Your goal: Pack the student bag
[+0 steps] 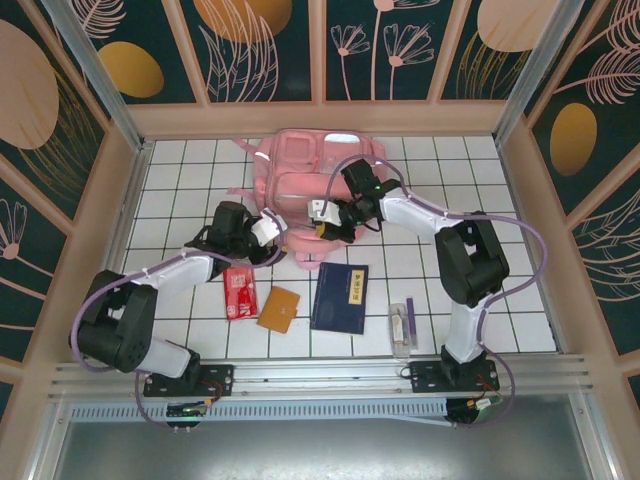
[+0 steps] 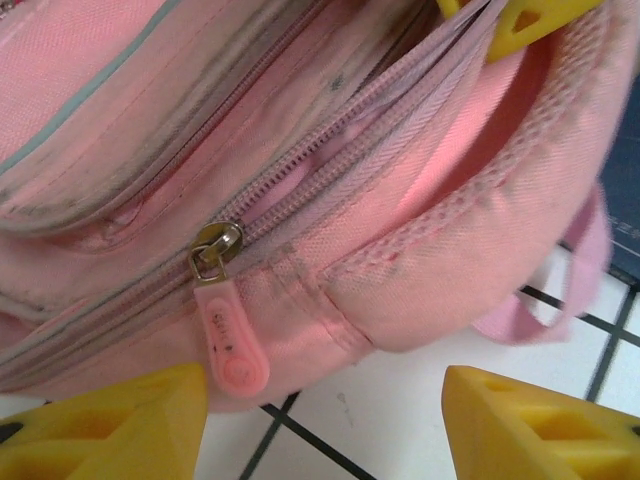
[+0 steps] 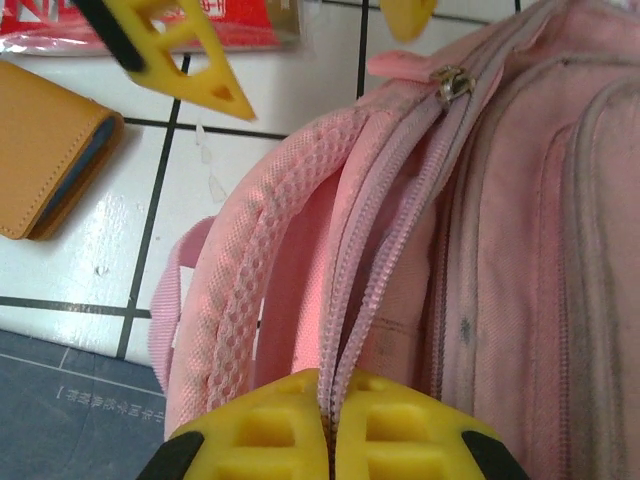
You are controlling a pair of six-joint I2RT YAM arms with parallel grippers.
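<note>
Right claw [image 3: 330,402]; student bag [image 1: 305,185] top nearward

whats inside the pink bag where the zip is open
Through the student bag's part-open zip only pink lining shows. Anything deeper is covered by the fabric, and the right fingers are pinched shut on the zip edge.

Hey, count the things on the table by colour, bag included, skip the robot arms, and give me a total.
Pink: 1, student bag
Red: 1, flat packet
Orange-brown: 1, wallet
Dark blue: 1, booklet
Purple and white: 1 each, small stationery items
Total: 6
</note>
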